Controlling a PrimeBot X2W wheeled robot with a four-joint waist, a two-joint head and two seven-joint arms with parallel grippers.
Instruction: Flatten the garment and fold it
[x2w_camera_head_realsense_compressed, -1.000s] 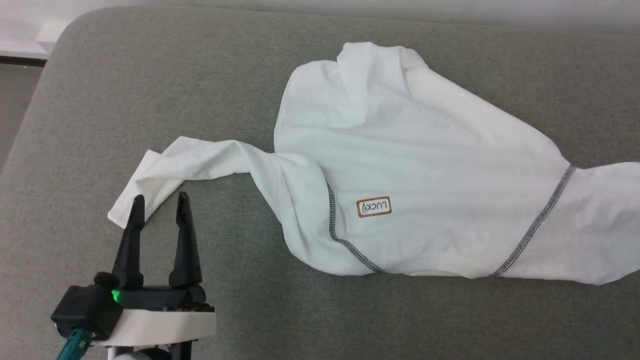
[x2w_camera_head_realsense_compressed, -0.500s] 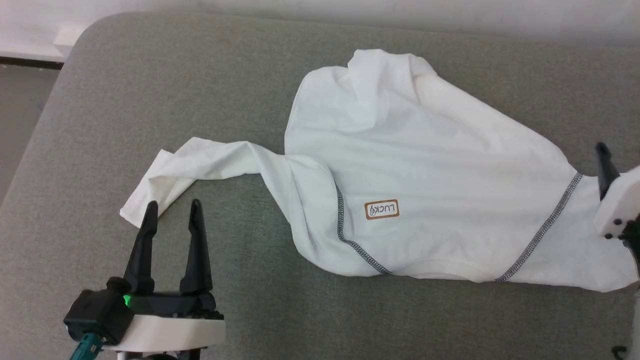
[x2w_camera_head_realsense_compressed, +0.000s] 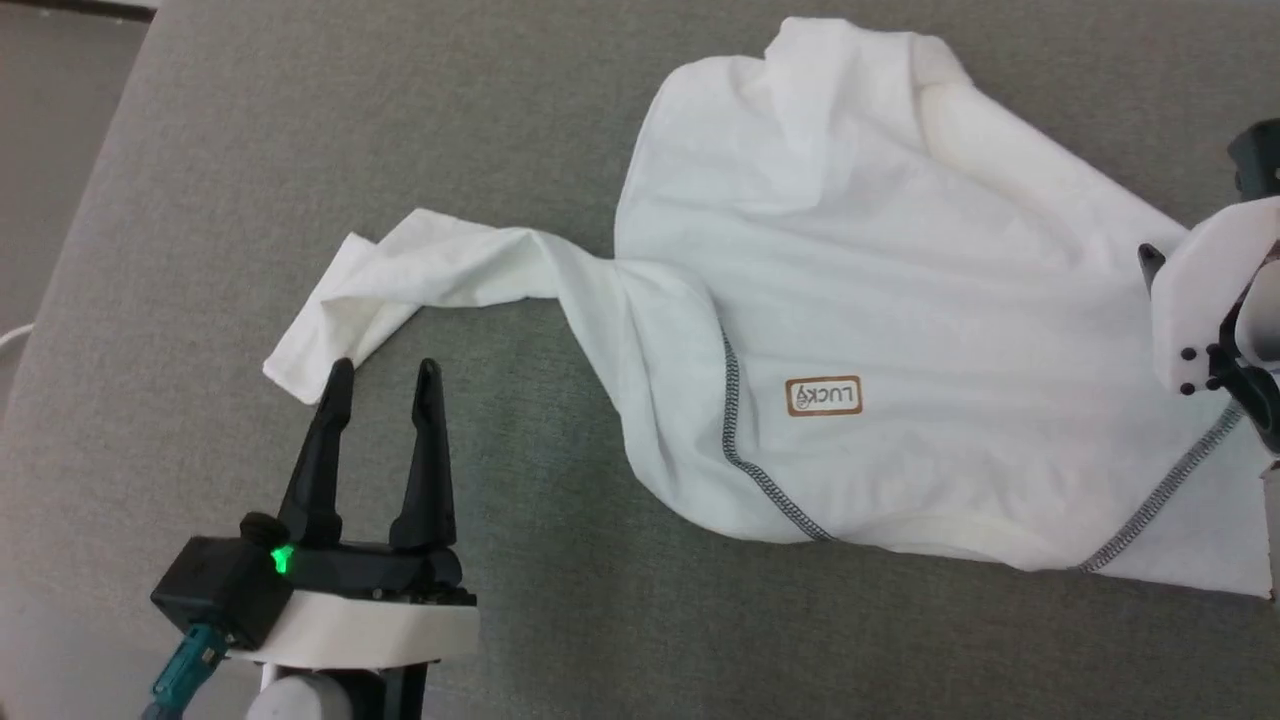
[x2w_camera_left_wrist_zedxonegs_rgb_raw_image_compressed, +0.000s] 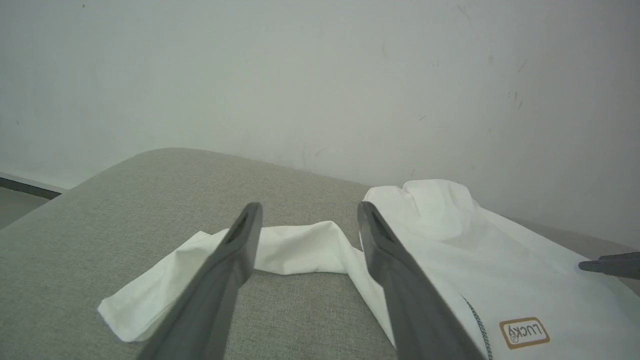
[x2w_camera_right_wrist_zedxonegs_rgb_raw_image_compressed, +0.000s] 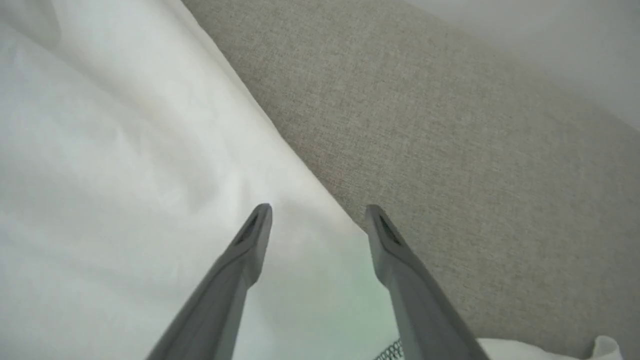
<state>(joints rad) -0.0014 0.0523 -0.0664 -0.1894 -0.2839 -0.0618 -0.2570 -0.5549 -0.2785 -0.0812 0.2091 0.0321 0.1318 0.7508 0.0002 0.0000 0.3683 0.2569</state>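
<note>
- The left gripper (x2w_camera_head_realsense_compressed: 384, 368) stands wide open and empty, as it did a second ago. Its left fingertip sits at the sleeve cuff (x2w_camera_head_realsense_compressed: 305, 358) of the thin white, grey-stitched, long-sleeved garment (x2w_camera_head_realsense_compressed: 900, 280).
- The right gripper (x2w_camera_right_wrist_zedxonegs_rgb_raw_image_compressed: 318, 210) is spread wide and holds nothing. It has come into the head view since then and straddles the garment's edge.
- The garment lies between the two grippers on the grey fabric bench (x2w_camera_head_realsense_compressed: 200, 200), unmoved; only the camera has shifted.

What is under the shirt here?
The shirt lies on a grey cushion, which shows beside it. The sleeve is twisted and the far end is bunched, so the lower layers, and anything beneath the cloth, are covered.
</note>
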